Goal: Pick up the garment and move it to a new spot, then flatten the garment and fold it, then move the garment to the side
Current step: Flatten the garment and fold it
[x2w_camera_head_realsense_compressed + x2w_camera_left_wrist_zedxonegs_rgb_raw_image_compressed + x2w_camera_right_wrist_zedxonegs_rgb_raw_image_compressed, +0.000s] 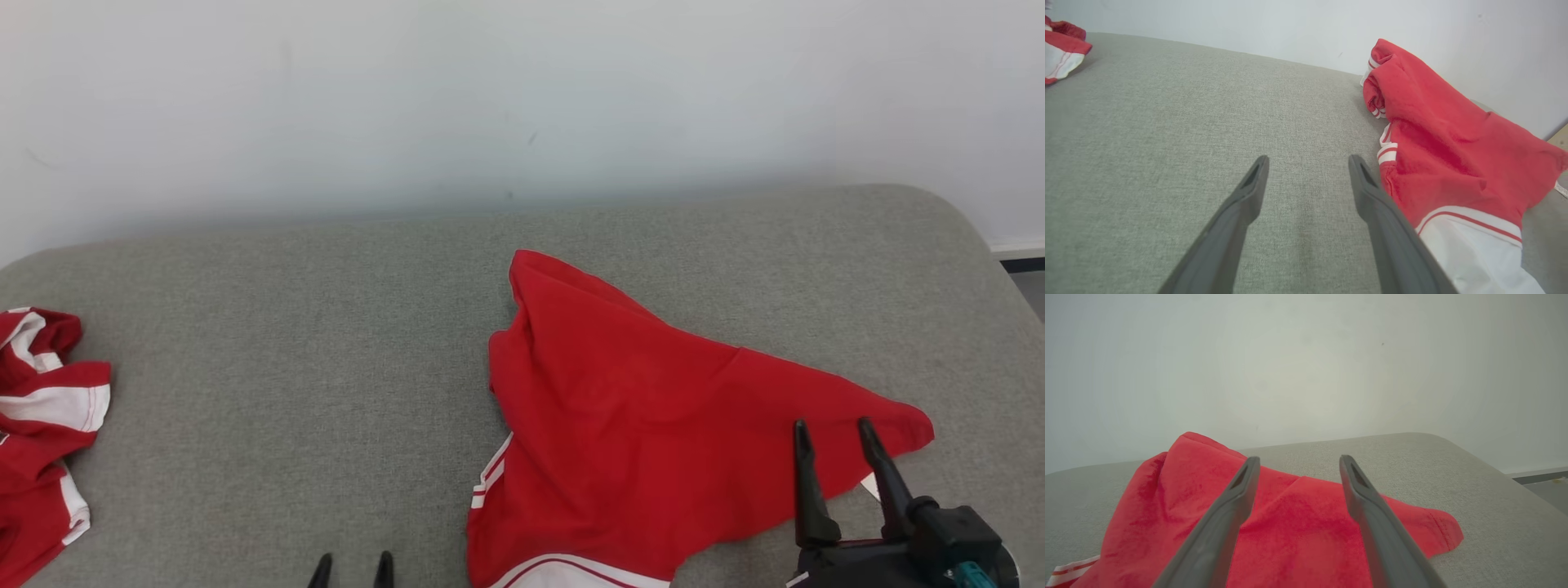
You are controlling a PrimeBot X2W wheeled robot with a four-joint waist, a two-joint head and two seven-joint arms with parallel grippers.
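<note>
crumpled garment [620,408] on grey cushion [286,327] — right end effector [832,425] splayed over it

The bottom edge cuts our left gripper [353,565] to bare fingertips; just right of it, we lose the white-panelled end of the bright red soft fabric shirt [637,408].

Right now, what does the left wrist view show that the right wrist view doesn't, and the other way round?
Left wrist view: the open left hand over bare grey cushion, and a second red-and-white cloth at its upper left. Right wrist view: the open right hand over the garment, and the cushion's rounded end with floor beyond. Both: the red garment, grey cushion, pale wall.
</note>
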